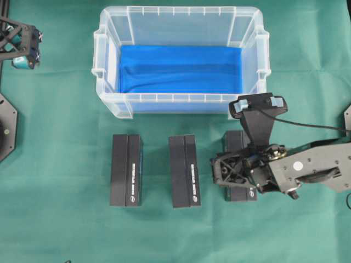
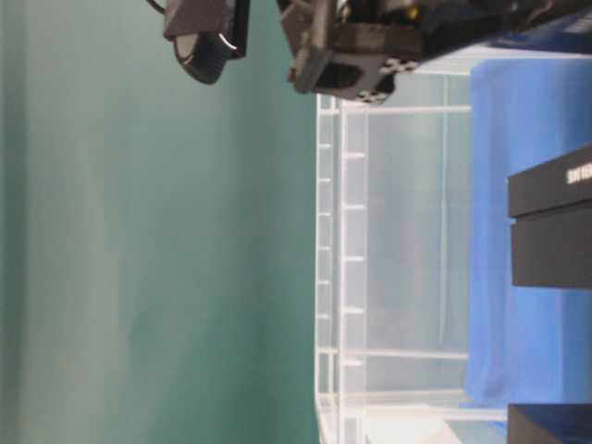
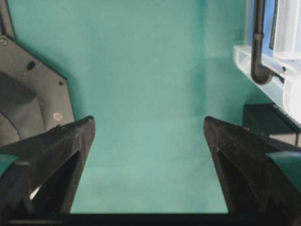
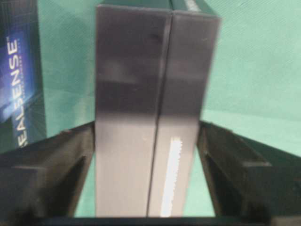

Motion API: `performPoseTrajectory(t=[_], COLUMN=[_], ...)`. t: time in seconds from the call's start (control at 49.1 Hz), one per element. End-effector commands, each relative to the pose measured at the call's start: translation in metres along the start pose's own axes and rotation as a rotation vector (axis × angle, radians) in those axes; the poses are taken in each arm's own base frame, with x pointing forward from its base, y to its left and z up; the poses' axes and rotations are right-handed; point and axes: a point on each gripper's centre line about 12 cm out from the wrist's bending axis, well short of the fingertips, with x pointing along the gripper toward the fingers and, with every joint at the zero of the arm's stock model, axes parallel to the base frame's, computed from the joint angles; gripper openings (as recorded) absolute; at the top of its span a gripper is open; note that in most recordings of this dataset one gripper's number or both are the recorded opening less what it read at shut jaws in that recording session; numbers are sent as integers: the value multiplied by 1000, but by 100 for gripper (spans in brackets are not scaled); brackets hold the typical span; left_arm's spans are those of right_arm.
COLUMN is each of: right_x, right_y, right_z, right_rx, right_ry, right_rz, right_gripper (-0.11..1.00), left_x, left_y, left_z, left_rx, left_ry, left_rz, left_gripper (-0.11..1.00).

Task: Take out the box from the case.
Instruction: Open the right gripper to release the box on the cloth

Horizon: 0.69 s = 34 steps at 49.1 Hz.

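Green cloth [image 1: 66,230]: right pincer [image 4: 148,141] spread, seemingly straddling box [image 4: 155,94]; left pincer [image 3: 148,136] spread, idle.

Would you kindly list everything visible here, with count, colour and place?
case: one, clear plastic, rear centre of the table, no box inside.
cloth: one, blue, lining the case bottom.
boxes: three, black, in a row in front of the case: left, middle, right.
table cover: one, green.
left gripper: open, over bare cover at far left.
right gripper: fingers either side of the right box; grip unclear.
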Motion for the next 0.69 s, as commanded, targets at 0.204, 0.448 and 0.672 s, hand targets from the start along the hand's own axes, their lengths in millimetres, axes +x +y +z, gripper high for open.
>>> performPoseTrajectory(t=[0.204,0.448,0.672], right_x=[-19,-20,-43], right_y=[5,6,13], right_z=[3,2,5], right_rx=[-1,0,17], right_ry=[7,10,26], right_rz=[57,61,109], right_gripper=[93,93,92], left_x=[-4,-4,-4], left_y=[-1,-1,-1], left_z=[1,1,1], left_rx=[0,0,1], left_ry=[-8,-8,-8], left_rz=[-15,-15,-15], left_gripper=[98,98,98])
